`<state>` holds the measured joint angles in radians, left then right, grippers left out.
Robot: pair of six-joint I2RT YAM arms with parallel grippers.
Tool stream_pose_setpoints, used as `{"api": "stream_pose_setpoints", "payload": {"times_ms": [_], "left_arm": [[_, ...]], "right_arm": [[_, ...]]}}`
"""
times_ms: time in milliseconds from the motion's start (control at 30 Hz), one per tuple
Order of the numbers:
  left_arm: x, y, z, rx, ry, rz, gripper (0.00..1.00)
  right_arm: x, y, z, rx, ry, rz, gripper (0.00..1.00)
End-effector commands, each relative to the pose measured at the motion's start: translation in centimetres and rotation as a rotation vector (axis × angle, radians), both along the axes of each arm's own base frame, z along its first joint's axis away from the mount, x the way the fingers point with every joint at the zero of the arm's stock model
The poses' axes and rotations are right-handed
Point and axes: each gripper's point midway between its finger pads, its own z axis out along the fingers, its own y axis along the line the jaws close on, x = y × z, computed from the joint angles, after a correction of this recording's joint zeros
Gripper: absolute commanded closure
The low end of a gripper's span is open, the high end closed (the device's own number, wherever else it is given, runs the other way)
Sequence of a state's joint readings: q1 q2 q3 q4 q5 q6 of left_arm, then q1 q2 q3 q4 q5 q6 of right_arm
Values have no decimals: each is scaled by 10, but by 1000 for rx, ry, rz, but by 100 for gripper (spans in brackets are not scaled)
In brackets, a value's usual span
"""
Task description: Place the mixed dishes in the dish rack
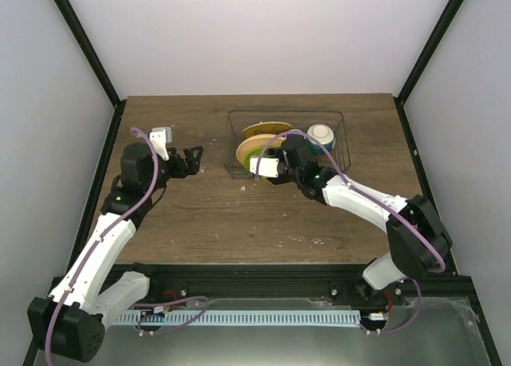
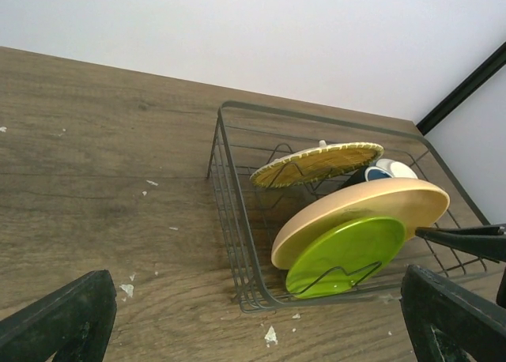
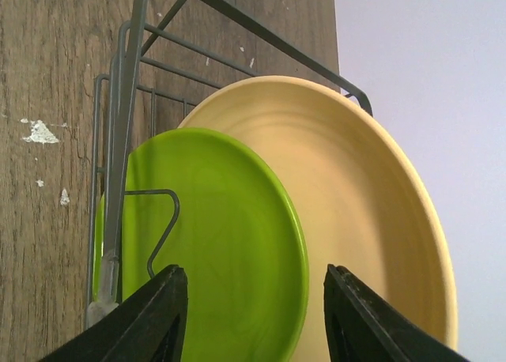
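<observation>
Yellow-green plate (image 3: 213, 243) stands on edge at the dish rack's (image 2: 225, 180) near end, just in front of a pale yellow plate (image 3: 371, 220). My right gripper (image 3: 253, 273) straddles its rim, fingers apart. My left gripper (image 1: 192, 160) hangs spread and empty. Loading looks finished, so I'd lift the right arm clear without nudging plates.

L white-and-black arm (image 1: 104, 238) bent at elbow, left gripper (image 1: 193, 160) pointing right, jaws wide apart (nothing between). R arm (image 1: 367, 202) stretched fwd-left, right gripper (image 3: 253, 273) jaws parted too.
</observation>
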<state>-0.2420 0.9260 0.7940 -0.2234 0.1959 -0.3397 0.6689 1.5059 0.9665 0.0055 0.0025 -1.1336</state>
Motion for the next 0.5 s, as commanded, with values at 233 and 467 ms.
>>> {"api": "stream_pose_setpoints", "payload": {"times_ms": [233, 467], "left_arm": [[13, 4, -14, -31, 42, 51, 0], [21, 6, -24, -32, 89, 79, 0]], "right_arm": [[-11, -37, 115, 458, -25, -288, 21], [10, -91, 158, 798, 106, -545, 0]]}}
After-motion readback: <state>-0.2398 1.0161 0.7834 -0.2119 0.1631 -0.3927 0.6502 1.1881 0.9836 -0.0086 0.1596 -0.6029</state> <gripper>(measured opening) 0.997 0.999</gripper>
